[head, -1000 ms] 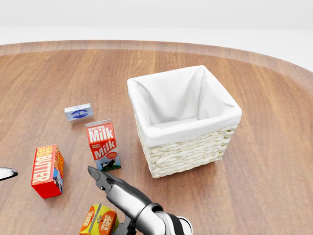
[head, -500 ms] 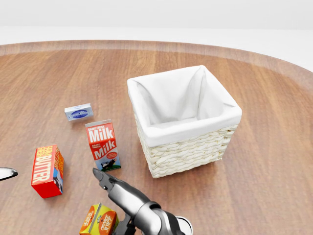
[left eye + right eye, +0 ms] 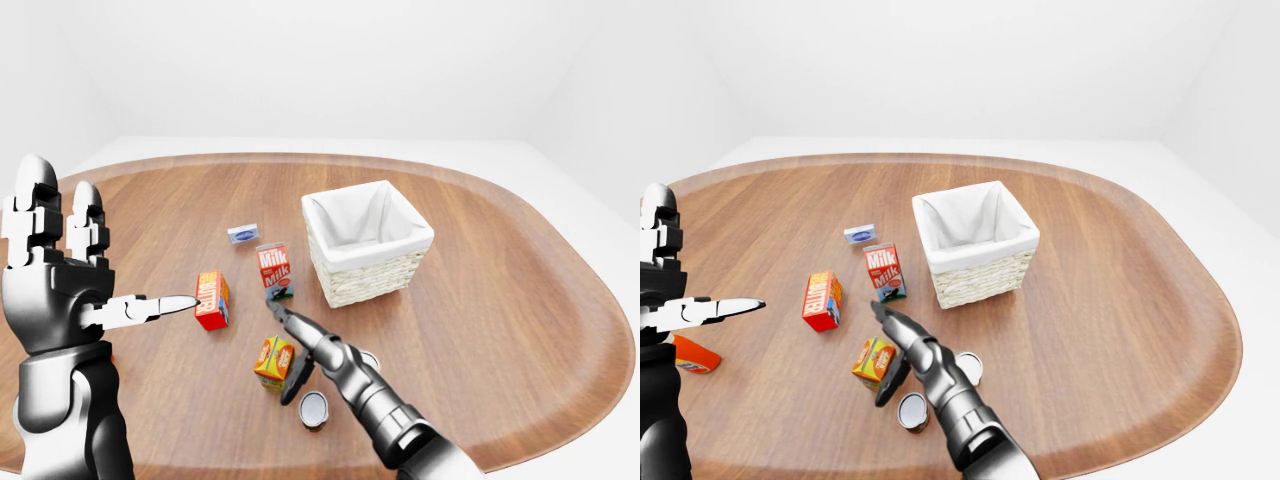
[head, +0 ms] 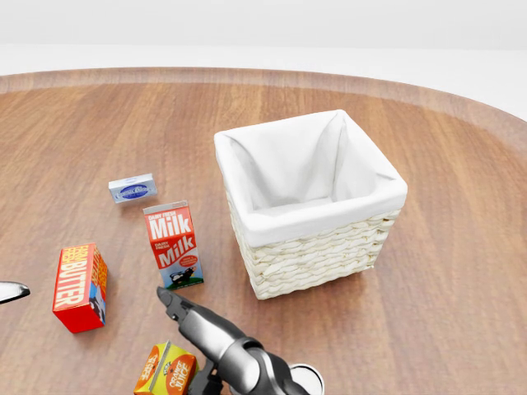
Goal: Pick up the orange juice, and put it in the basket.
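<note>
Right hand [image 3: 288, 345] slid slightly lower in head view since earlier frame; fingers [image 3: 277, 312] spread, holding nothing, just beside orange juice [image 3: 274, 362]. Juice carton upright on counter [image 3: 500, 330], below milk carton [image 3: 274, 267], apart from basket [image 3: 367, 243]. Left hand [image 3: 55, 290] raised, fingers open, empty.

Oval wooden table [image 3: 480, 330]: wicker basket [image 3: 372, 270], milk carton [image 3: 275, 267], butter box [image 3: 211, 300], orange juice [image 3: 274, 361], small blue box [image 3: 242, 233], two cans [image 3: 314, 409].
</note>
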Tool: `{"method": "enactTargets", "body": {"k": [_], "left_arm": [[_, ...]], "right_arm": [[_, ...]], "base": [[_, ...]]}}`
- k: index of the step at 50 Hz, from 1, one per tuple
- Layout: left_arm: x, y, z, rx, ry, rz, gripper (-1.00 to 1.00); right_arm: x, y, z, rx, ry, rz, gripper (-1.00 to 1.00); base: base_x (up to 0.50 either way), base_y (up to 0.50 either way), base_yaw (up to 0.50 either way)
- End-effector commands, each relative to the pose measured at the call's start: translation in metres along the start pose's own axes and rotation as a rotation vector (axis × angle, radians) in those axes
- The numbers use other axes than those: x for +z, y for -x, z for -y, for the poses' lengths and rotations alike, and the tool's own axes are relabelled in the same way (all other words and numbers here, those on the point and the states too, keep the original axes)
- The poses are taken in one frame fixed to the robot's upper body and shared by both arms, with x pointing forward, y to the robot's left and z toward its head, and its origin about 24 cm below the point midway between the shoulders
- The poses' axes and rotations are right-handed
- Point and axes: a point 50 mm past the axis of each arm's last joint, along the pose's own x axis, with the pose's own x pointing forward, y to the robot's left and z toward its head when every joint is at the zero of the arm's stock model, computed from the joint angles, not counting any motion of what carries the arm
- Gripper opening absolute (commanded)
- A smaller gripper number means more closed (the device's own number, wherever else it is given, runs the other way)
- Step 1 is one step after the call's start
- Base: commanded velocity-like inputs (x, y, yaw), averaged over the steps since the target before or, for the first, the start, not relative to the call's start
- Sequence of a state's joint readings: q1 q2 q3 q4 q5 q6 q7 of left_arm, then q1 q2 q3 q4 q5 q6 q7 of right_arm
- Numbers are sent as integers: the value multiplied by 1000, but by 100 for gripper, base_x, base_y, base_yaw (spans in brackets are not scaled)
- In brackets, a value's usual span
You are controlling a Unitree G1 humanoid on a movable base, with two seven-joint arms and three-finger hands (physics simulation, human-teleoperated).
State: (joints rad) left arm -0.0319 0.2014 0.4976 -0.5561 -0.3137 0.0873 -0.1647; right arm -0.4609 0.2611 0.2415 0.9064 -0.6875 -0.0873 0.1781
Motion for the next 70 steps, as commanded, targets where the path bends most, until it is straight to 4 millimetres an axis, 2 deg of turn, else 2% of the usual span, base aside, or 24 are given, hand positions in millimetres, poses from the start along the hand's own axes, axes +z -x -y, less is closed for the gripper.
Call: {"method": "enactTargets", "body": {"k": [1,9,10,11,27,44,55,60,70], "left_arm": [[0,0,0,0,0,0,100],[0,0,0,0,0,0,100],[0,0,0,0,0,0,100],[0,0,0,0,0,0,100],[5,1,0,1,0,21,100],[1,-1,0,2,2,7,100],[0,-1,0,1,3,4,100],[0,-1,0,1,4,1,100],[0,-1,0,1,4,1,100]], "right_arm": [[4,-4,-2,6,4,-8,100],[8,-6,0,4,-2,3,100],[8,-6,1,-5,-3,1,7],[8,-7,1,-3,-7,-2,-100],[7,-7,-1,0,-15,-6,-100],[19,-8,7,-16,-23,40,-100],[39,-10,29,-89,-12,110,-100],[61,-8,49,-137,-1,192,-100],[75,-4,54,-154,-5,251,-100]], "base": [[0,0,0],[0,0,0],[0,0,0],[0,0,0],[0,0,0],[0,0,0],[0,0,0],[0,0,0],[0,0,0]]}}
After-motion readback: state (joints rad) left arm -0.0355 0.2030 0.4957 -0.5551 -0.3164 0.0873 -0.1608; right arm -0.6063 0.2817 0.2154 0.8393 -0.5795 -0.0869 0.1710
